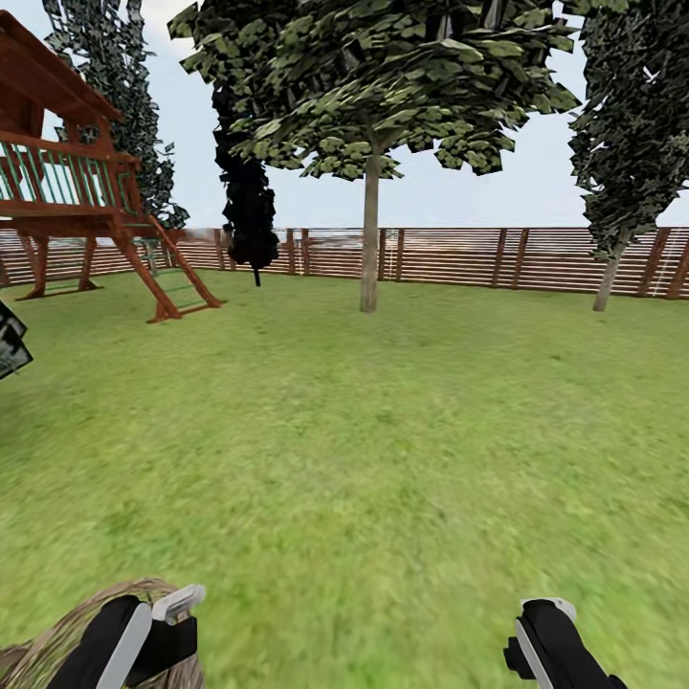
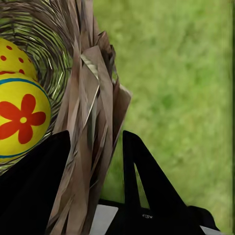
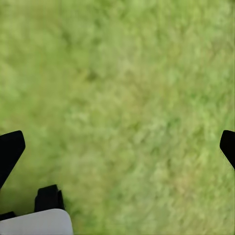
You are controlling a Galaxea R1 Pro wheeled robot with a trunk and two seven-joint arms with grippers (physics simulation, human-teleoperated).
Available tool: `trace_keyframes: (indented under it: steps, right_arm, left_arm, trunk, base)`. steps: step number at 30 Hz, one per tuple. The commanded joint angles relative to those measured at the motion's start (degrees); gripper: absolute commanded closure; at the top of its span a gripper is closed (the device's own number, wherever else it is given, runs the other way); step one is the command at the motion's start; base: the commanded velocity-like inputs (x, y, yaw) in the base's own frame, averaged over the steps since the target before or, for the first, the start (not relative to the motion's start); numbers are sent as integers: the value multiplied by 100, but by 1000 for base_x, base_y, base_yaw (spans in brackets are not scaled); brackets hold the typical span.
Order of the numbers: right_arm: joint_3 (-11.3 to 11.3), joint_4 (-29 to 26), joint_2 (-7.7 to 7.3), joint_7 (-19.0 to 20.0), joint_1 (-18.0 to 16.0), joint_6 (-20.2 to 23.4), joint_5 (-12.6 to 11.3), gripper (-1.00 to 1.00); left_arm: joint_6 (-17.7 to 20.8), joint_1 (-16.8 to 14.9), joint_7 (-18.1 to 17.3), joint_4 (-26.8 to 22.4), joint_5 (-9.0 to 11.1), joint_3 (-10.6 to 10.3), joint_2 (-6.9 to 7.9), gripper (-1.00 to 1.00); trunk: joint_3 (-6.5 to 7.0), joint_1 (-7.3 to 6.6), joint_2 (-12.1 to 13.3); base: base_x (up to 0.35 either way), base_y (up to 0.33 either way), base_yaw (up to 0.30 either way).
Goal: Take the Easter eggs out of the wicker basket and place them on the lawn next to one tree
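Play tower: a red-brown wooden climbing frame [image 1: 86, 182] stands far left against the fence [image 1: 450, 256], well away from the action.
Left gripper: the left gripper [image 2: 93, 161] is clamped across the rim wall of the wicker basket [image 2: 93, 88], one finger inside, one outside, the weave pinched between them. In the head view it sits low at the left edge, basket tucked under it.
Eggs: two Easter eggs [image 2: 22, 117] show inside the basket, the nearer with a red flower and blue band, another spotted one behind it. Whether a third lies beneath, I cannot tell.
Lawn: open lawn [image 1: 364, 450] stretches ahead, nothing lying on it between robot and trees.
Tree: the tree [image 1: 369, 230] with the pale straight trunk stands dead ahead near the fence, well apart from the basket; a dark cypress [image 1: 249, 201] stands to its left.
Right gripper: the right gripper [image 3: 117, 147] is spread wide over bare grass, holding nothing.
Stage: looks like the whole basket is being carried toward a tree, eggs aboard.
Risk: the hold is on one side of the rim only, so the basket could tilt or slip through the weave and spill the eggs; they would roll on grass, away from the trunk.
Risk two: stopping short leaves eggs not truly beside the tree.
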Motion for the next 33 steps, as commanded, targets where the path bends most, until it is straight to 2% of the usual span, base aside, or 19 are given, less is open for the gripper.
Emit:
trace_keyframes:
  steps: [1, 33]
  right_arm:
    - [1, -7, 1, 2, -3, 26, 13, -100]
    - [8, -5, 5, 4, -3, 26, 14, -100]
  left_arm:
    - [28, -6, 54, -6, -2, 3, 0, 100]
    - [28, -7, 56, -6, -2, -4, -1, 100]
  trunk:
    - [-6, 3, -3]
    - [-6, 3, -3]
  base:
    - [316, -81, 0]
    - [316, -80, 0]
